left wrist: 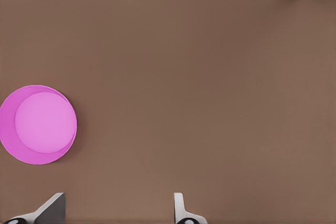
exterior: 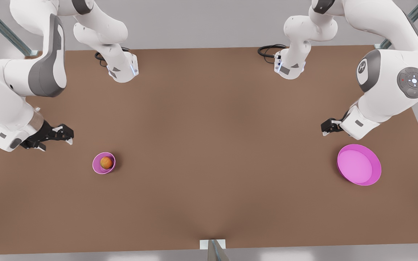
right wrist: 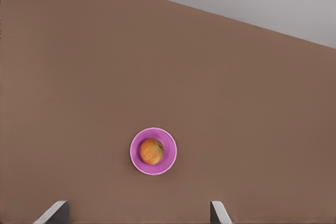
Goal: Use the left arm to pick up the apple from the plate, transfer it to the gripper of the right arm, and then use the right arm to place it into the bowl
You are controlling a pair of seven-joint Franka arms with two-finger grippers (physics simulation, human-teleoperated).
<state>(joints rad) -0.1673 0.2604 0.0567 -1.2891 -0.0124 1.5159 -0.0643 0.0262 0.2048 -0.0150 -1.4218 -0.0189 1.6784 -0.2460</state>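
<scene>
An orange-red apple (exterior: 106,162) lies inside a small pink bowl (exterior: 95,164) on the front view's left. The right wrist view looks down on the same apple (right wrist: 151,151) in the bowl (right wrist: 134,153). My right gripper (exterior: 67,136) hovers open up and to the left of the bowl, holding nothing, and its fingertips (right wrist: 59,211) stand wide apart. On the front view's right lies a large pink plate (exterior: 359,165), bare. Just above it in that view my left gripper (exterior: 326,128) is open and empty. The plate (left wrist: 39,124) also appears in the left wrist view, beside my left gripper (left wrist: 115,211).
The brown table (exterior: 209,127) is wide between bowl and plate. Both arm bases (exterior: 122,69) stand at its far edge with black cables (exterior: 269,50). A metal post (exterior: 214,250) rises at the near edge's middle.
</scene>
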